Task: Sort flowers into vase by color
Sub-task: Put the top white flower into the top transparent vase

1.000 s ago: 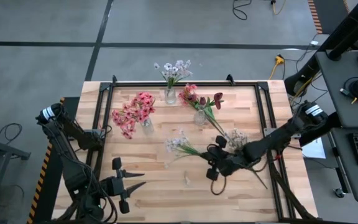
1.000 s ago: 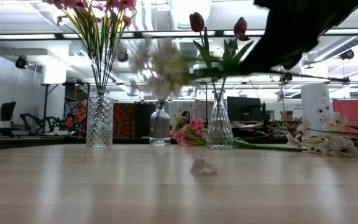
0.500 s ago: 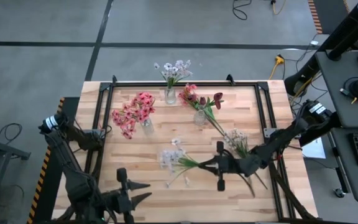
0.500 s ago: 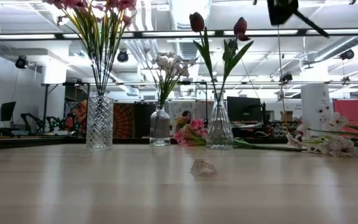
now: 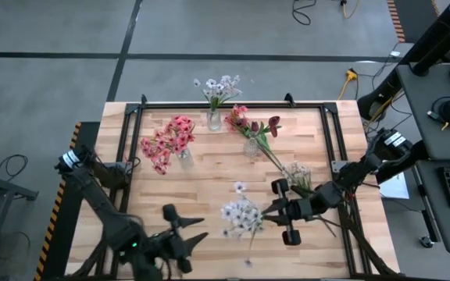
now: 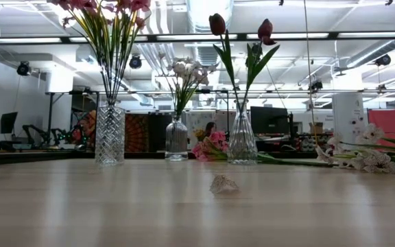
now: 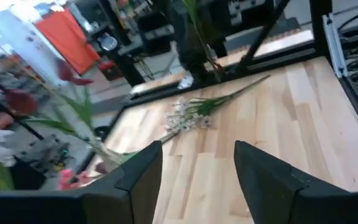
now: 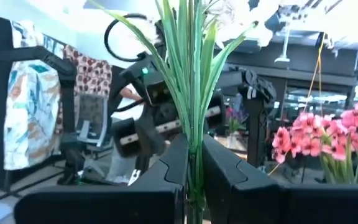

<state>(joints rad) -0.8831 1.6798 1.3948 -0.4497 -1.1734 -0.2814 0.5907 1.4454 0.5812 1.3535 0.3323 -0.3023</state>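
Note:
My right gripper [image 5: 274, 211] is shut on a white flower [image 5: 241, 216] above the table's near middle. Its blossoms [image 8: 241, 12] stand above the fingers. My left gripper [image 5: 201, 229] hovers open to the flower's left, nothing between its fingers [image 7: 197, 174]. Three glass vases stand upright at the back. One holds pink blossoms [image 5: 167, 141], one white blossoms [image 5: 219, 87], and one dark red blooms [image 5: 273, 123]; a pink cluster lies on the table behind that vase. Another white flower [image 5: 297, 173] lies flat on the table. Both grippers are out of the low view. My right gripper pinches the white flower's green stalk and leaves [image 8: 194, 163] between its two fingers, below the blossoms. The fingers come from the table's right, slanting upward, and lie across the stalk. The flower stands roughly upright, blossoms on top, lifted clear of the table.
A small loose petal [image 6: 223, 184] lies on the wood near the table's middle. A black frame [image 5: 330, 133] runs along the table's back and sides. The lying white flower [image 7: 188, 115] rests close to the right rail.
My right gripper has tipped its fingers upward and rolled, swinging the white flower from lying out toward the left to standing up, its blossoms now nearer the front edge. My left gripper has moved toward the table's right, closer to the flower.

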